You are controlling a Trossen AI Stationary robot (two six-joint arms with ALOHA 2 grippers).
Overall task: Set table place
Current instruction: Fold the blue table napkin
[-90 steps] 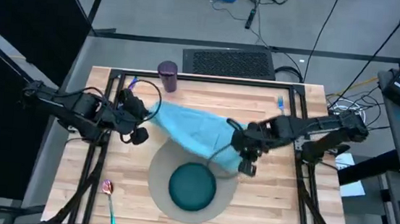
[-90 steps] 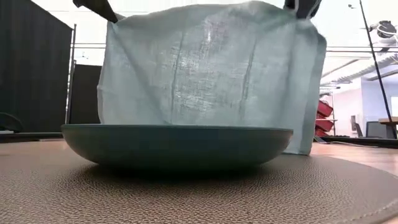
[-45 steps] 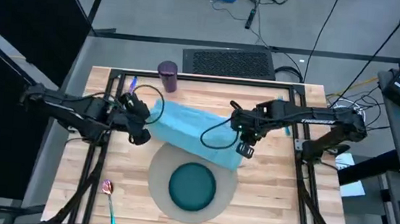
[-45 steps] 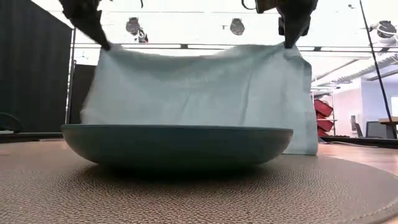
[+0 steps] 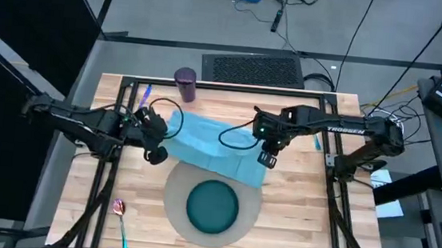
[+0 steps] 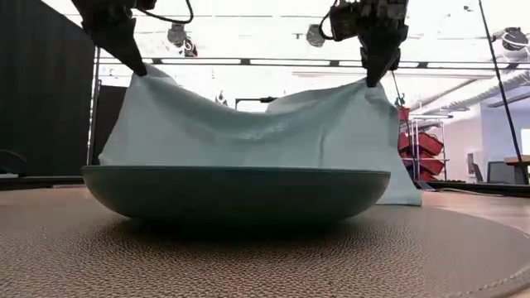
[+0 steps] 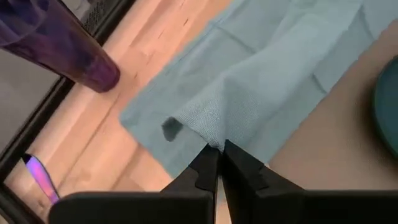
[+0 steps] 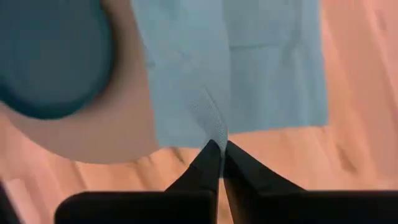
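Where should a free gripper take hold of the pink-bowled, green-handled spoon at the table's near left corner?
Grip the pink-bowled, green-handled spoon at mid-handle, coming straight down. It lies flat on the pale wood table, clear of the round grey mat, and the thin straight handle suits a pinch across its width better than the rounded bowl would. Jaws should probably close crosswise to the handle.

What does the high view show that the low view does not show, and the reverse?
Only the high view shows the purple cup at the table's far edge, the spoon at the near left corner, and the full round grey mat.

Only the low view shows the room behind, with ceiling lights and red shelving.

Both show the teal plate on the mat, and the light blue napkin behind it, pinched at one side by the left gripper and at the other by the right gripper.
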